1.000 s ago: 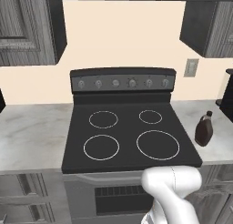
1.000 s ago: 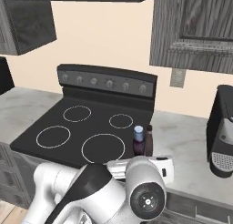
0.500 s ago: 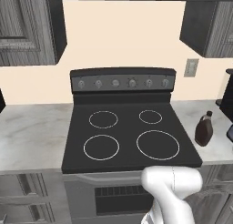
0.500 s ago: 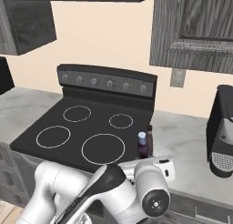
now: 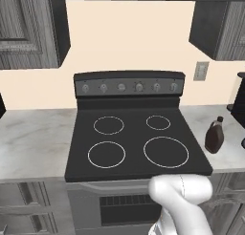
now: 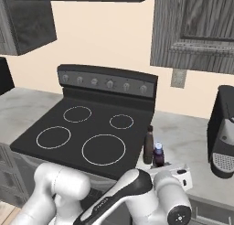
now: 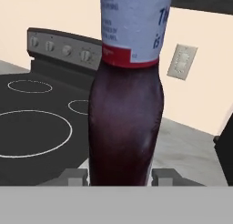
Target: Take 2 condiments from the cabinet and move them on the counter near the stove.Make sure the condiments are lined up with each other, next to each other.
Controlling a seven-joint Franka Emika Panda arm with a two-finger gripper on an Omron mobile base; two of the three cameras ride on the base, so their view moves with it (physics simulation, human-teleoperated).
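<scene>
I have the purple bottle [image 7: 125, 123] upright between my fingers [image 7: 75, 176], which sit one on each side of its base; I take them as clamped on it. My gripper [image 6: 170, 170] is low over the counter [image 6: 187, 132], right of the stove [image 6: 91, 128], near the counter's front edge. The brown bottle [image 6: 148, 145] stands upright on the counter just beside the stove's right edge, and the purple bottle [image 6: 158, 154] is right next to it on its right, slightly nearer me. Whether they touch I cannot tell. Its long axis is vertical, parallel to the brown one. Probably final placing: set down so both line up side by side.
</scene>
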